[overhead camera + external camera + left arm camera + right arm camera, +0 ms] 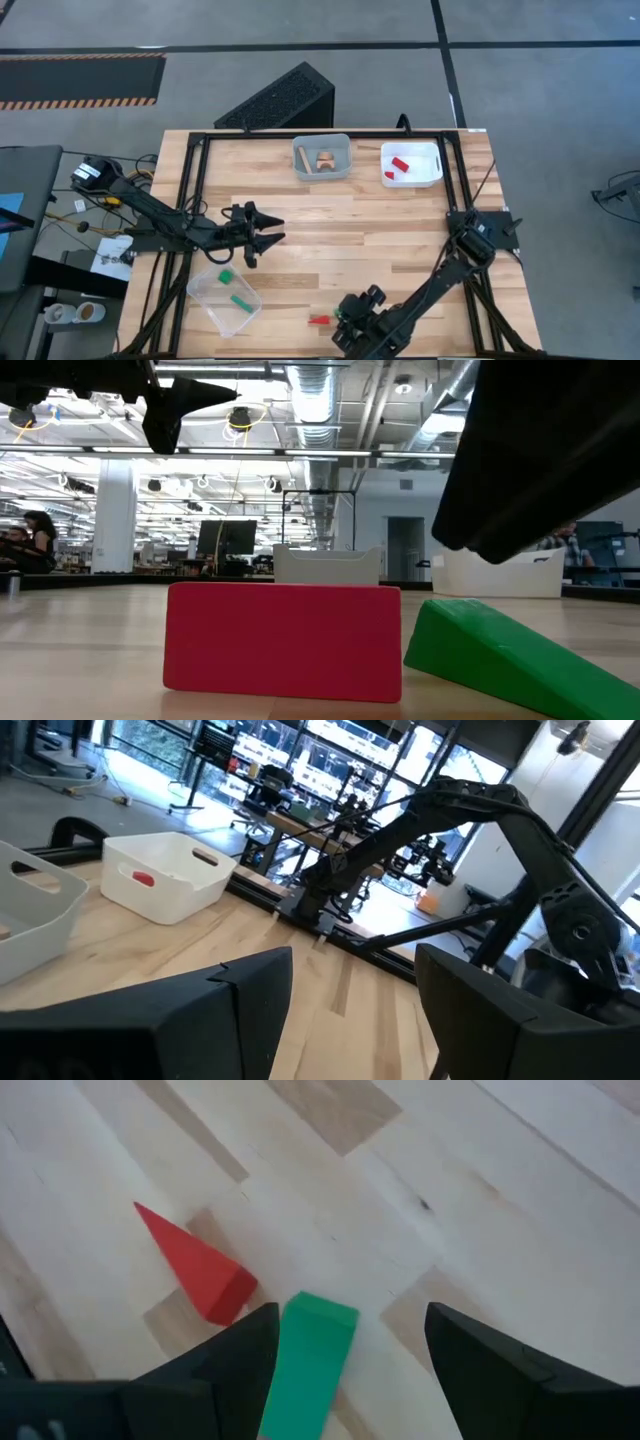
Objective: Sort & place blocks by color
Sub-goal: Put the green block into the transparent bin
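**Kid A:** Where is the right gripper (pixel 345 1370)?

**Kid B:** It is low over the table (pixel 350 225), near the front edge. Its fingers are wide apart. A green block (pixel 305 1365) lies on the wood between them, close to one finger. They do not hold it.

**Kid A:** What is next to the green one?

**Kid B:** A red block (pixel 195 1265), shaped like a wedge. It lies just beside the green block. From the low camera it looks big and hides part of the bins behind it.

**Kid A:** And the left gripper (pixel 262 230)?

**Kid B:** It hangs over the left side of the table. Its fingers are open and hold nothing.

**Kid A:** Where do the other blocks sit?

**Kid B:** Two green blocks (pixel 234 290) are in the clear bin (pixel 208 300) at the front left. Red blocks (pixel 398 167) are in the white bin (pixel 432 165) at the back. Wood blocks (pixel 318 160) are in the grey bin (pixel 345 155) beside it.

**Kid A:** Anything else around?

**Kid B:** A black box (pixel 285 97) stands on the floor behind the table. A black frame (pixel 195 175) runs around the table edge.
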`<state>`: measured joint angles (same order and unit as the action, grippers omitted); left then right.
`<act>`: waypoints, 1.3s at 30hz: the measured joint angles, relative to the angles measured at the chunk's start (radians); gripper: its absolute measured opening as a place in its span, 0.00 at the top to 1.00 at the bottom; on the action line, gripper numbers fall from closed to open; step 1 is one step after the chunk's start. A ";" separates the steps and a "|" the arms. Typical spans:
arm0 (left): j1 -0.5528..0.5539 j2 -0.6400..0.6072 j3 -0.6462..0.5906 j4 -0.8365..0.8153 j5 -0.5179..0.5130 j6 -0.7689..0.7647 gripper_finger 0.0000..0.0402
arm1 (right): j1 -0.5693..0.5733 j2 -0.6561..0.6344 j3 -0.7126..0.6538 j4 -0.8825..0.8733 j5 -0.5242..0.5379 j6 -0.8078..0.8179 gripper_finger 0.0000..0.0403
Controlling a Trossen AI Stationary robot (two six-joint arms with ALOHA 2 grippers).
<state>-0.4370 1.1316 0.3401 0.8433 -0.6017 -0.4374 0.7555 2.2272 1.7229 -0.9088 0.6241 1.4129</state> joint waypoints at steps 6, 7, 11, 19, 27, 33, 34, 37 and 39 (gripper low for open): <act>0.000 0.000 0.000 0.000 0.003 0.006 0.50 | 0.008 0.000 0.000 0.018 0.004 0.002 0.31; 0.000 0.000 0.000 0.000 0.003 0.006 0.50 | 0.008 0.001 0.000 0.018 0.005 0.002 0.31; -0.002 0.000 0.000 0.000 0.010 -0.015 0.50 | 0.016 0.001 0.000 0.034 0.033 0.001 0.31; -0.002 0.001 0.000 -0.024 -0.021 -0.018 0.50 | 0.041 0.001 -0.061 0.074 0.096 0.054 0.31; -0.002 0.001 0.000 -0.025 -0.041 -0.018 0.50 | 0.038 0.003 -0.176 0.258 0.094 0.033 0.31; -0.002 0.001 0.000 -0.025 -0.043 -0.017 0.50 | 0.025 0.002 -0.177 0.262 0.078 0.031 0.31; -0.002 0.001 0.000 -0.025 -0.046 -0.017 0.50 | 0.025 0.002 -0.177 0.261 0.073 0.031 0.31; -0.002 0.001 0.000 -0.025 -0.063 -0.017 0.50 | 0.024 0.001 -0.177 0.255 0.067 0.030 0.31; -0.002 0.001 0.000 -0.025 -0.065 -0.017 0.50 | 0.024 0.001 -0.176 0.235 0.066 0.034 0.31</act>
<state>-0.4389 1.1324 0.3401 0.8179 -0.6662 -0.4543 0.7799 2.2280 1.5466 -0.6743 0.6903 1.4472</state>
